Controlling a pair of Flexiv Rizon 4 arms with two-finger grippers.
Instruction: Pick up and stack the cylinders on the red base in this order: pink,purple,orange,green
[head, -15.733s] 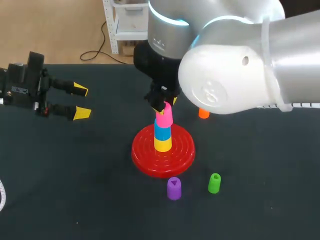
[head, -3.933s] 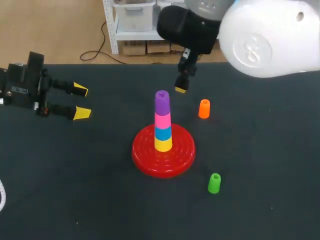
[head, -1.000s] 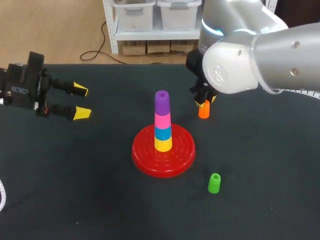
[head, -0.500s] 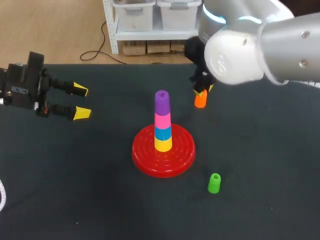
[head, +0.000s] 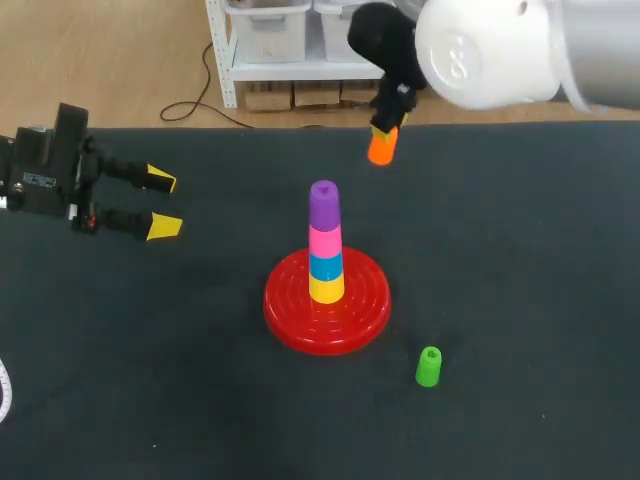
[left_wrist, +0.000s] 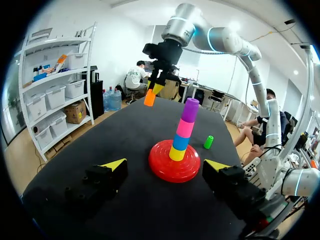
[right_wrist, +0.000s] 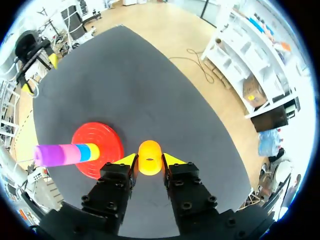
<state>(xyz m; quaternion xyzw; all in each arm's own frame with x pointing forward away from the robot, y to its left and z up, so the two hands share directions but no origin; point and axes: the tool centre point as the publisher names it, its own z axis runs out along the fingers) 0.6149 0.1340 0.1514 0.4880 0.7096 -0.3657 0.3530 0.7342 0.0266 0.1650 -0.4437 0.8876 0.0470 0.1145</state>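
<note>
Gripped smooth orange plastic cylinder (head: 381, 148) in right gripper (right_wrist: 150, 161), high behind ridged round red base (head: 290, 325); held left gripper (head: 160, 204) wide open, empty, left of base.

A dark, matte table (head: 520, 330) spreads wide under even light.

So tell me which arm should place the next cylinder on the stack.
Right. The right arm has its jaws shut on the orange cylinder, lifted near the purple-topped stack. The left arm sits off to the side, jaws open and empty.
</note>
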